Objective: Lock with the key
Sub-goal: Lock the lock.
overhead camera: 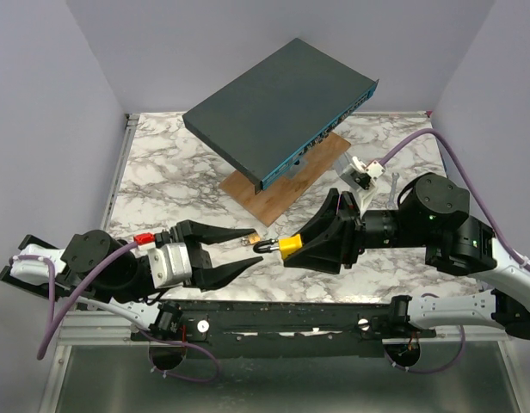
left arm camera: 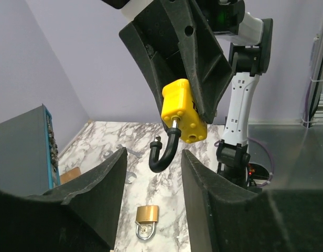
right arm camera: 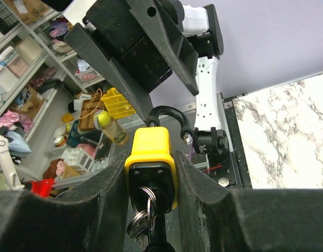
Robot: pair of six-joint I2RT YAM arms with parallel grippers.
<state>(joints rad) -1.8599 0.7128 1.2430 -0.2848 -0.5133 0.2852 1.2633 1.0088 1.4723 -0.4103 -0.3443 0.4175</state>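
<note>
My right gripper (overhead camera: 286,249) is shut on a yellow padlock (overhead camera: 289,247) and holds it in the air above the table's front. The padlock's black shackle (overhead camera: 265,247) is open, its free end out of the body, and points at my left gripper (overhead camera: 260,243). In the right wrist view the padlock (right arm camera: 150,163) sits between my fingers with a key and key ring (right arm camera: 141,220) in its underside. My left gripper (left arm camera: 153,152) is open and empty, its jaws on either side of the shackle (left arm camera: 164,155) without touching it.
A small brass padlock (left arm camera: 147,216) lies on the marble table (overhead camera: 179,172) below the left gripper. A dark network switch (overhead camera: 278,107) leans on a wooden board (overhead camera: 282,185) at the back. A small white part (overhead camera: 366,169) is fixed to my right wrist.
</note>
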